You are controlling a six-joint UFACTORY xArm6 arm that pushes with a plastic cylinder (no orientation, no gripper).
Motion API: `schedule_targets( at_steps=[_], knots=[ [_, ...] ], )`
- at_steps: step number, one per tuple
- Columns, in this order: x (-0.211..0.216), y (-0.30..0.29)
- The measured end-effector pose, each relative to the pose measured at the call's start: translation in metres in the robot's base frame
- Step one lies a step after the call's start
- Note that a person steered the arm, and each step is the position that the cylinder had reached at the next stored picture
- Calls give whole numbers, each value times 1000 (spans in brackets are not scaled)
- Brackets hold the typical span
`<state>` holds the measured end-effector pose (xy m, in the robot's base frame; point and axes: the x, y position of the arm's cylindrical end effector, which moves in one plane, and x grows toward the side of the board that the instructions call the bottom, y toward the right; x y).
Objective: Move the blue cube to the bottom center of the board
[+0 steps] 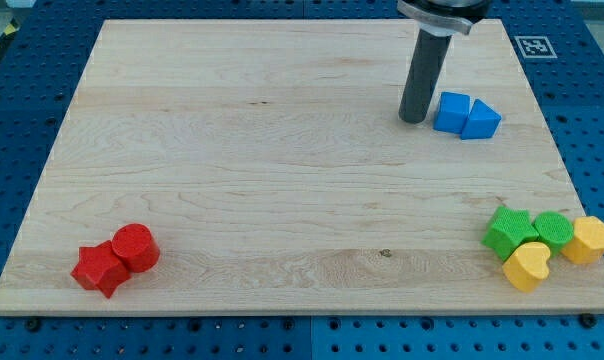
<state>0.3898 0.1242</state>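
Entry, single camera view. You are looking at a pale wooden board lying on a blue perforated table, with a black-and-white marker tag just off the board's top right corner.

Tool: the arm ends in a straight dark rod; there is no gripper, so nothing opens, closes or holds anything. My tip rests on the board in the upper right area, just to the view's left of the blue cube, very close or touching; you cannot tell which from this angle.

Task object: the blue cube sits in the upper right part of the board, well apart from the bottom centre. A blue triangular block sits against its right side, touching.

Other blocks, all directly on the board; no containers in view:
- Bottom left: a red cylinder touching a red star-shaped block, which lies below and to its left.
- Bottom right cluster, packed together: a green star-shaped block, a green cylinder, a yellow hexagonal block at the board's right edge, and a yellow heart-shaped block lowest of the four.
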Motion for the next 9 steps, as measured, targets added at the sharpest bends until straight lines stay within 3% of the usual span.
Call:
schedule_targets(
  at_steps=[1,2,4,6,9],
  knots=[
    [-9,-35],
    [-62,-44],
    [-73,74],
    [1,54],
    [70,36]
  ],
)
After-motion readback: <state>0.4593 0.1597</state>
